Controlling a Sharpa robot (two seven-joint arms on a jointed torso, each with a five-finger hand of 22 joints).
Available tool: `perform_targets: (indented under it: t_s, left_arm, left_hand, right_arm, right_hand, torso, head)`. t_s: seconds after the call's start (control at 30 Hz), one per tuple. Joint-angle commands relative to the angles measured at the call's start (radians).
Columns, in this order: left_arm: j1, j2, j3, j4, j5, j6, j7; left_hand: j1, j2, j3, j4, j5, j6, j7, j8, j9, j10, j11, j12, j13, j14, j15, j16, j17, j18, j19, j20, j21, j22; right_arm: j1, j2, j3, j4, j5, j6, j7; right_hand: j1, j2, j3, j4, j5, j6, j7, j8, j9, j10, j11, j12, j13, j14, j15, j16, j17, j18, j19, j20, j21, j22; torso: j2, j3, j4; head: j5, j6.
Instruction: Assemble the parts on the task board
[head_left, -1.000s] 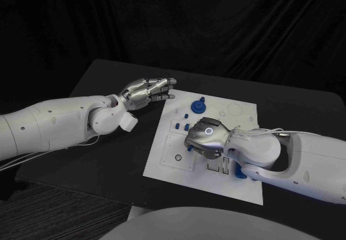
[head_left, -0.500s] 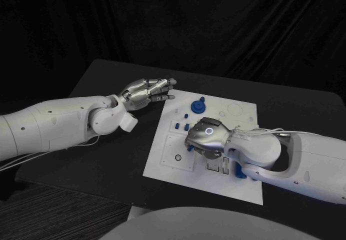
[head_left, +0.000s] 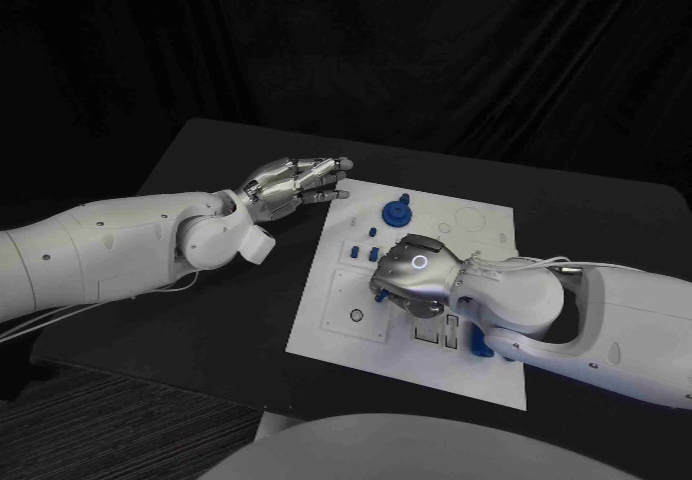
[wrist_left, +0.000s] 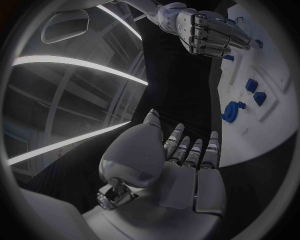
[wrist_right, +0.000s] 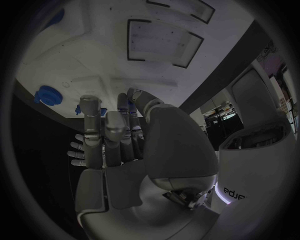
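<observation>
Task board (head_left: 483, 225) lies mid-frame under the right robot hand (head_left: 411, 275), grasp unclear overhead; left robot hand (head_left: 296, 182), upper left, open, holding nothing.

Two arms in smooth white casings, each ending in a silver metallic left hand (head_left: 296, 182) and right hand (head_left: 411, 276) with segmented, jointed fingers. The back of the right hand carries a small lit ring. Thin pale cables run along the right forearm (head_left: 577, 300). Small dark screw dots mark the left forearm (head_left: 101, 245). The right wrist casing bears dark lettering.
</observation>
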Motion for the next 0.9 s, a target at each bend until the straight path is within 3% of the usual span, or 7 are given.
perform_targets:
  t_s: [0.03,0.9]
  left_arm:
    - [-0.001,0.001,0.001,0.001,0.005,0.012,0.009]
    - [-0.002,0.002,0.001,0.001,0.005,0.015,0.008]
  left_hand:
    - [0.003,0.007,-0.004,0.000,0.003,0.006,0.003,0.005,0.001,0.003,0.006,0.005,0.001,0.000,0.006,0.006,0.001,0.010,0.009,-0.001,0.006,0.001]
    - [0.003,0.008,-0.005,0.000,0.003,0.008,0.005,0.007,0.002,0.005,0.007,0.007,0.001,0.000,0.005,0.007,0.001,0.009,0.010,-0.001,0.007,0.001]
  right_arm:
    - [-0.002,-0.001,0.000,0.004,-0.010,-0.036,-0.020]
    - [-0.002,0.005,0.000,0.002,-0.010,-0.025,-0.044]
  right_hand:
    - [-0.001,-0.001,-0.002,0.000,-0.003,0.009,0.002,0.006,0.001,0.008,-0.002,0.005,0.002,-0.004,0.001,0.001,0.002,0.010,-0.004,0.002,0.001,0.074]
    - [0.008,-0.004,0.000,-0.008,0.004,0.006,0.003,0.003,0.002,-0.001,-0.001,0.001,0.003,-0.010,0.002,-0.006,-0.007,0.014,-0.013,0.001,-0.024,0.070]
  torso:
    - [0.000,0.0002,0.0005]
    - [0.000,0.0000,0.0003]
  head:
    - [0.000,0.000]
    - [-0.001,0.000]
